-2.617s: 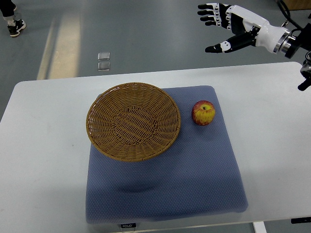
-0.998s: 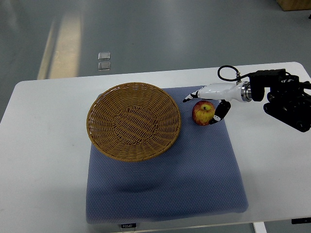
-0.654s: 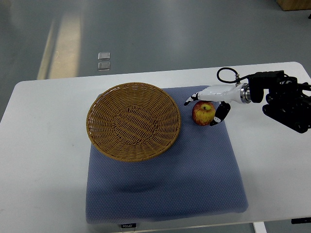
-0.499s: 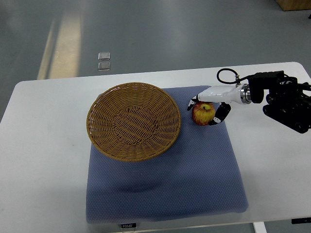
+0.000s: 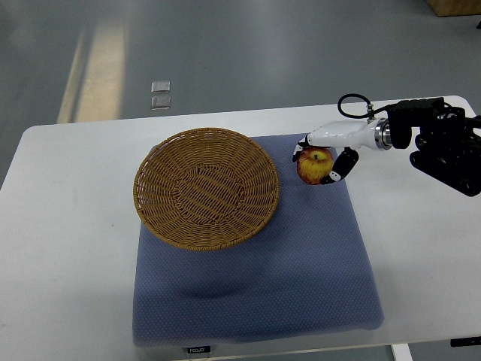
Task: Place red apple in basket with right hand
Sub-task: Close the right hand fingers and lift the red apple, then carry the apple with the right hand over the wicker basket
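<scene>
right hand (image 5: 328, 150): comes in from the right edge, white shell with black finger segments, wrapped over the apple from its far-right side. Fingers (image 5: 304, 142) curl over the top and far edge; thumb (image 5: 342, 165) presses the near-right side. Clenched on the apple.
apple (image 5: 313, 165): red with a yellow patch, stem up, inside the hand's grip, over the far-right part of the pad. Just right of the basket rim, not touching it. Can't tell if it sits on the pad or is raised off it.
basket (image 5: 154, 212): round, shallow, brown wicker. Sits on the far-left part of the pad, left rim overhanging onto the table. Nothing in it.
pad (image 5: 301, 278): blue-grey, squarish, centred on the table, small label tab at the near edge.
table (image 5: 68, 263): white, rounded corners.
right arm (image 5: 443, 147): black forearm block over the table's far-right corner, black cable loop at the wrist.
floor (image 5: 225, 53): grey, pale stripe at upper left, two small clear squares beside the stripe.
</scene>
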`<state>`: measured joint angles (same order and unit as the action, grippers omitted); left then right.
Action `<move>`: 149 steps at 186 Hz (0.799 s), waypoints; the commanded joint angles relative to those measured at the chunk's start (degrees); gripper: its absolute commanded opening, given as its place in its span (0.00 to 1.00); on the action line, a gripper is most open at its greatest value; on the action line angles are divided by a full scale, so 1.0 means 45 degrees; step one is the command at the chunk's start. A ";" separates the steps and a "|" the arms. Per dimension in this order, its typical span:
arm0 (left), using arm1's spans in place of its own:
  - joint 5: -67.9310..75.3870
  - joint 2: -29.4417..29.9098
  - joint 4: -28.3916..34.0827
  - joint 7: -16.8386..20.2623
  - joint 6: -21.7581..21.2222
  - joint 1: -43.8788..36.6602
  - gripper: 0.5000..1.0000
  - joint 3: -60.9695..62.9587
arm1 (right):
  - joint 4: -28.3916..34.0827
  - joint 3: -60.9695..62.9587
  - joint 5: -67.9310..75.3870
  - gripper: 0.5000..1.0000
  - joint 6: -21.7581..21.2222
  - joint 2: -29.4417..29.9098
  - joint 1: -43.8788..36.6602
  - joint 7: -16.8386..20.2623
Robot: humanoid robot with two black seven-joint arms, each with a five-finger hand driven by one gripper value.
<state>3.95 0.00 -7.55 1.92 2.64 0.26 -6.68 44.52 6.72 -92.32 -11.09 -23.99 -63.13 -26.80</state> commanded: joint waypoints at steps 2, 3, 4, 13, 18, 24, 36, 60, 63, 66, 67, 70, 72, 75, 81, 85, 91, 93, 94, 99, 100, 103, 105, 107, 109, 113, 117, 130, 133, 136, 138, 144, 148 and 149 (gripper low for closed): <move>0.0000 0.0000 -0.0001 0.0004 -0.0001 0.0000 1.00 0.0000 | -0.0011 0.0030 0.0105 0.34 0.0022 -0.0039 -0.0600 -0.0001; 0.0000 0.0000 -0.0001 0.0004 -0.0001 0.0000 1.00 0.0000 | -0.0011 0.0030 0.0105 0.34 0.0022 -0.0039 -0.0601 -0.0001; 0.0000 0.0000 -0.0001 0.0004 -0.0001 0.0000 1.00 0.0000 | -0.0011 0.0050 0.0105 0.34 0.0022 -0.0039 -0.0678 -0.0001; 0.0000 0.0000 -0.0001 0.0004 -0.0001 0.0000 1.00 0.0000 | -0.0011 0.0109 0.0125 0.34 0.0022 -0.0039 -0.0913 -0.0001; 0.0000 0.0000 -0.0001 0.0004 -0.0001 0.0000 1.00 0.0000 | -0.0011 0.0147 0.0125 0.34 0.0042 -0.0039 -0.1089 -0.0001; 0.0000 0.0000 -0.0001 -0.0015 -0.0001 0.0000 1.00 0.0000 | -0.0011 0.0167 0.0125 0.34 0.0120 -0.0019 -0.1206 -0.0001; 0.0000 0.0000 -0.0001 0.0004 -0.0001 0.0000 1.00 0.0000 | 0.0028 0.0206 0.0163 0.35 0.0237 0.0117 -0.1674 -0.0001; 0.0000 0.0000 -0.0001 -0.0015 -0.0001 0.0000 1.00 0.0000 | 0.0165 0.0265 0.0398 0.35 0.0979 0.0546 -0.2241 -0.0040; 0.0000 0.0000 -0.0001 0.0004 0.0018 0.0000 1.00 0.0000 | 0.0165 0.0284 0.0417 0.35 0.1038 0.0606 -0.2261 -0.0040; 0.0000 0.0000 -0.0001 0.0004 -0.0001 0.0000 1.00 0.0000 | 0.0165 0.0343 0.0456 0.35 0.1154 0.0781 -0.2261 -0.0040; 0.0000 0.0000 -0.0001 0.0004 -0.0001 0.0000 1.00 0.0000 | 0.0165 0.0343 0.0457 0.35 0.1155 0.0781 -0.2261 -0.0040; 0.0000 0.0000 -0.0001 0.0004 0.0018 0.0000 1.00 0.0000 | 0.0165 0.0401 0.0476 0.36 0.1233 0.0937 -0.2261 -0.0040; 0.0000 0.0000 -0.0001 0.0004 -0.0001 0.0000 1.00 0.0000 | 0.0165 0.0421 0.0476 0.36 0.1253 0.0996 -0.2261 -0.0040; 0.0000 0.0000 -0.0001 0.0004 -0.0001 0.0000 1.00 0.0000 | 0.0165 0.0421 0.0476 0.36 0.1253 0.1055 -0.2261 -0.0040; 0.0000 0.0000 -0.0001 0.0004 -0.0001 0.0000 1.00 0.0000 | 0.0165 0.0460 0.0476 0.36 0.1272 0.1289 -0.2261 -0.0040; 0.0000 0.0000 -0.0001 0.0004 -0.0001 0.0000 1.00 0.0000 | 0.0165 0.0499 0.0476 0.36 0.1272 0.1484 -0.2261 -0.0021; 0.0000 0.0000 -0.0001 0.0004 -0.0001 0.0000 1.00 0.0000 | 0.0145 0.0499 0.0495 0.36 0.1292 0.1757 -0.2261 -0.0021; 0.0000 0.0000 -0.0001 0.0004 -0.0001 0.0000 1.00 0.0000 | 0.0145 0.0499 0.0496 0.36 0.1292 0.1758 -0.2261 -0.0021; 0.0000 0.0000 -0.0001 0.0004 -0.0001 0.0000 1.00 0.0000 | 0.0145 0.0499 0.0496 0.36 0.1292 0.1758 -0.2261 -0.0021; 0.0000 0.0000 -0.0001 0.0004 -0.0001 0.0000 1.00 0.0000 | 0.0145 0.0499 0.0496 0.36 0.1292 0.1758 -0.2261 -0.0021; 0.0000 0.0000 -0.0001 0.0004 -0.0001 0.0000 1.00 0.0000 | 0.0145 0.0499 0.0496 0.36 0.1292 0.1758 -0.2261 -0.0021; 0.0000 0.0000 -0.0001 0.0004 -0.0001 0.0000 1.00 0.0000 | 0.0126 0.0499 0.0496 0.36 0.1331 0.2343 -0.2203 0.0038; 0.0000 0.0000 -0.0001 0.0004 -0.0001 0.0000 1.00 0.0000 | 0.0125 0.0499 0.0496 0.36 0.1331 0.2421 -0.2203 0.0038; 0.0000 0.0000 -0.0001 0.0004 -0.0001 0.0000 1.00 0.0000 | 0.0125 0.0499 0.0496 0.36 0.1312 0.2499 -0.2203 0.0038; 0.0000 0.0000 -0.0001 0.0004 0.0018 0.0000 1.00 0.0000 | 0.0125 0.0499 0.0496 0.36 0.1331 0.2597 -0.2203 0.0038; 0.0000 0.0000 -0.0001 0.0004 -0.0001 0.0000 1.00 0.0000 | 0.0125 0.0499 0.0496 0.36 0.1312 0.2773 -0.2183 0.0058; 0.0000 0.0000 -0.0001 0.0004 -0.0001 0.0000 1.00 0.0000 | 0.0125 0.0499 0.0476 0.36 0.1331 0.2948 -0.2164 0.0096; 0.0000 0.0000 -0.0001 0.0004 -0.0001 0.0000 1.00 0.0000 | 0.0067 0.0480 0.0476 0.36 0.1311 0.3437 -0.2046 0.0136; 0.0000 0.0000 -0.0001 0.0004 -0.0001 0.0000 1.00 0.0000 | 0.0067 0.0480 0.0476 0.36 0.1311 0.3516 -0.2027 0.0136; 0.0000 0.0000 -0.0001 0.0004 -0.0001 0.0000 1.00 0.0000 | 0.0067 0.0480 0.0457 0.36 0.1311 0.3652 -0.1968 0.0136; 0.0000 0.0000 -0.0001 0.0004 0.0018 0.0000 1.00 0.0000 | 0.0048 0.0460 0.0457 0.36 0.1311 0.3710 -0.1929 0.0136; 0.0000 0.0000 -0.0001 0.0004 -0.0001 0.0000 1.00 0.0000 | -0.0011 0.0460 0.0457 0.37 0.1331 0.3886 -0.1871 0.0136; 0.0000 0.0000 -0.0001 -0.0015 -0.0001 0.0000 1.00 0.0000 | -0.0070 0.0480 0.0457 0.37 0.1331 0.4003 -0.1832 0.0136; 0.0000 0.0000 -0.0001 -0.0015 -0.0001 0.0000 1.00 0.0000 | -0.0070 0.0480 0.0457 0.37 0.1331 0.4004 -0.1831 0.0136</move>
<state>3.95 0.00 -7.56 1.92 2.65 0.26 -6.68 44.83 8.95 -90.16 -5.16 -8.62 -72.25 -26.26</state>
